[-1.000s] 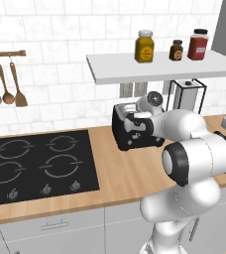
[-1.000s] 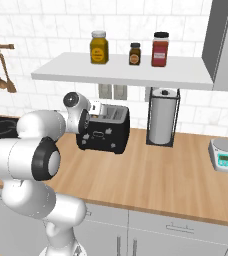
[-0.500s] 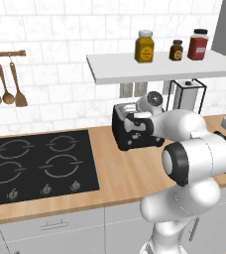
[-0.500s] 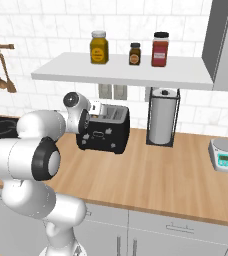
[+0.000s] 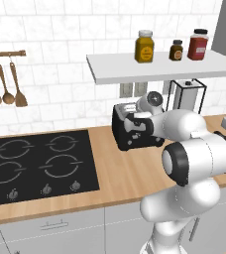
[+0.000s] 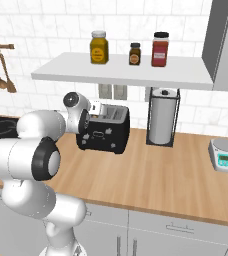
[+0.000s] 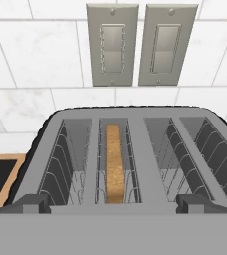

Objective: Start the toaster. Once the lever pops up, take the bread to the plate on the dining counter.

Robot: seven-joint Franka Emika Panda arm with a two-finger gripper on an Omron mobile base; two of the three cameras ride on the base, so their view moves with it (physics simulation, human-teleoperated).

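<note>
Worktop (image 6: 166,175) wood, with black hob (image 5: 30,166) at its left end. Shelf (image 6: 126,70) on the tiled wall holds three jars. Paper-towel holder (image 6: 162,117) stands under it, scale (image 6: 226,155) further right. Toaster (image 6: 103,132) sits on the worktop near the wall, below two wall switches (image 7: 135,45), just left of the towel holder. Gripper (image 7: 113,203) right above the toaster's near edge, jaws spread wide, nothing between them. Fingertips (image 7: 32,201) sit at the bottom of the hand view, either side of the slots. Bread (image 7: 114,167) stands on edge deep in the second slot from the left, other three slots bare.
</note>
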